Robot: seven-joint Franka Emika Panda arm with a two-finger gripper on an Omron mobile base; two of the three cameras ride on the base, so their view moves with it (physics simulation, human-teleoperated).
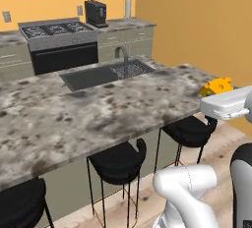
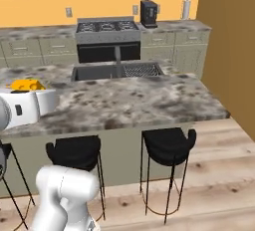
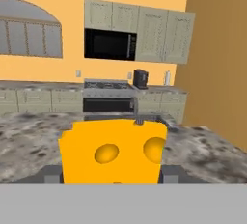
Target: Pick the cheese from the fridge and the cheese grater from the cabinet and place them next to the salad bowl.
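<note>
You had the long speckled stone worktop [image 1: 98, 109] of the island ahead of you, three black stools [image 2: 169, 145] tucked under its near edge and a dark sink [image 1: 106, 73] sunk into its far side with what looked like a mesh rack in one end; whether the basin held anything else could not be told. Past it stood the range [image 2: 107, 38], with a black coffee machine [image 2: 148, 13] and a pale upright roll [image 2: 186, 9] on the back counter. Your tool [image 3: 112, 172] was narrowed on the cheese [image 3: 113, 153], the yellow-orange wedge with round holes carried up in the air at the arm's end, above and just off the near side of the island. As a judgement, the step in hand was the carry: the cheese was out of the fridge and on its way, not yet set down. The next move called for finding the salad bowl, bringing the wedge down on the stone just beside it, and releasing only once it sat flat. The grater from the cabinet was yet to be fetched.
</note>
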